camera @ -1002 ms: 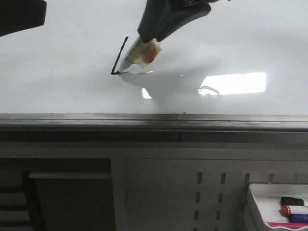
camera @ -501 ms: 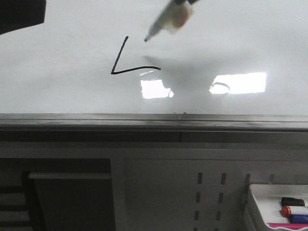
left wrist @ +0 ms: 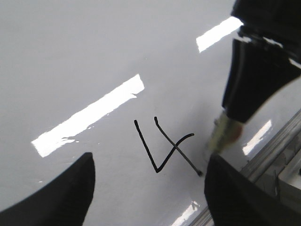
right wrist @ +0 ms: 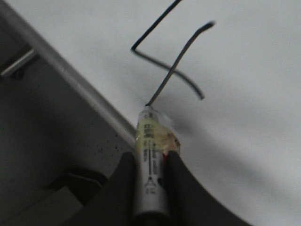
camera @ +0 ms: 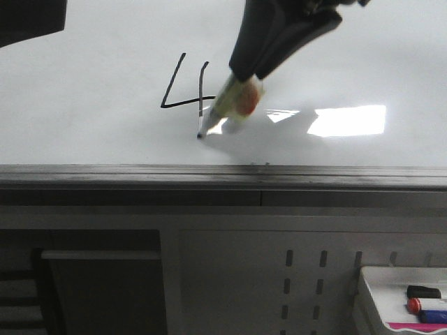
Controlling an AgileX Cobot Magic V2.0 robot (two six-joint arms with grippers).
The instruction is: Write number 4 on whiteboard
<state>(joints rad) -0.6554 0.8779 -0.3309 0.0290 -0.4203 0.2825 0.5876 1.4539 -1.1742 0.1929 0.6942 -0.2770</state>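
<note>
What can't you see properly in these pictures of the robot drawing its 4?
- Left gripper: its wrist view shows only two dark fingers apart, holding nothing; the front view misses it.
- Marker: the label is too blurry to read in the front and right wrist views.
- Right gripper: its body is cut off by the front view's top edge.
- Tray pens: cropped at the front view's corner.

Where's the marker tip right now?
In the front view the marker tip sits on the whiteboard at the bottom end of the number 4 stem, just above the grey rim.
</note>
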